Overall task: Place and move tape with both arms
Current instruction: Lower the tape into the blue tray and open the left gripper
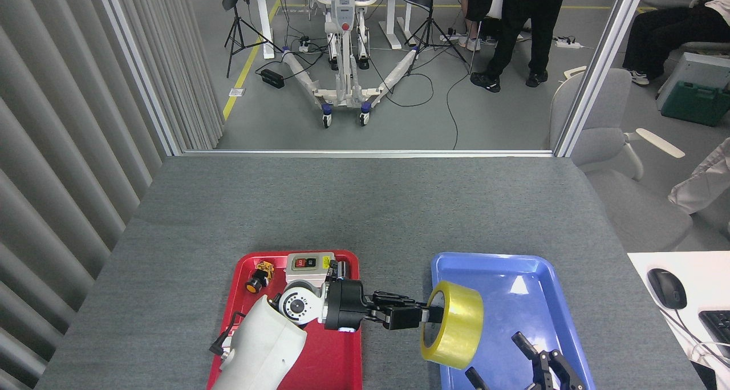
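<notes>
Your worktop (pixel 365 207) is a broad slab under coarse grey felt-like cloth, matte, running from the bottom edge up to a metal rail. Ribbed grey curtain panels wall off the left.

Two shallow plastic trays with rounded corners sit near you: the red tray (pixel 342 356) on the left and the blue tray (pixel 513 276) on the right, a strip of bare cloth between them. Both are cut off at the bottom edge. Glare spots mark the blue one as glossy.

Your left arm (pixel 262 350), smooth white-grey shell, comes up over the red tray and hides much of its floor. At that tray's far end you can make out a grey switch box (pixel 308 261) and a small orange-and-black part (pixel 258 277), too small to identify.

The tape (pixel 453 333) is a wide glossy translucent yellow roll, held on edge over the blue tray's left rim. It hangs clear of the tray.

Your left tool (pixel 425 316), black and jointed, reaches right and is clenched on the tape's wall, one finger inside the core, which hides the fingertips.

Your right tool (pixel 527 364) shows only as black fingers at the bottom edge over the blue tray, spread apart, touching nothing, just beside the tape.
</notes>
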`<state>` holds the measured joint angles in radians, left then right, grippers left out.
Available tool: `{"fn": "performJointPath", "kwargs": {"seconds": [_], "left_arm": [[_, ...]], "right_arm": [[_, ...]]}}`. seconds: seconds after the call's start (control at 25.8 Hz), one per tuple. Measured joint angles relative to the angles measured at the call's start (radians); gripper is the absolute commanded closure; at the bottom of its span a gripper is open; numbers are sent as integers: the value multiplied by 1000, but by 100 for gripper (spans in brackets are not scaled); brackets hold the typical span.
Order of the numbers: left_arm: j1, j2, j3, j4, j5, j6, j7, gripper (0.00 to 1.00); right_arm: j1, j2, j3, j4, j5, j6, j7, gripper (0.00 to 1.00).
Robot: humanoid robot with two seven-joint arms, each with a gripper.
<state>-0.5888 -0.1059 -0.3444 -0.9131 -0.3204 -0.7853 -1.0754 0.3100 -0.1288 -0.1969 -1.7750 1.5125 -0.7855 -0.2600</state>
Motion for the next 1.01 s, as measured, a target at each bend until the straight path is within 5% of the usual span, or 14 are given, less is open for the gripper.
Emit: {"fn": "performJointPath", "kwargs": {"seconds": [0.46, 0.85, 0.89, 1.01], "left_arm": [[25, -9, -7, -10, -2, 0, 4, 100], [40, -25, -45, -10, -29, 15, 23, 100], [40, -26, -51, -10, -30, 23, 25, 91], [41, -26, -55, -10, -33, 46, 40, 32]], "right_arm": [[5, 3, 91, -15, 0, 0, 46, 1], [2, 2, 101, -15, 0, -5, 56, 73], [1, 2, 100, -15, 0, -5, 57, 78], [-1, 2, 96, -14, 0, -5, 58, 88]]}}
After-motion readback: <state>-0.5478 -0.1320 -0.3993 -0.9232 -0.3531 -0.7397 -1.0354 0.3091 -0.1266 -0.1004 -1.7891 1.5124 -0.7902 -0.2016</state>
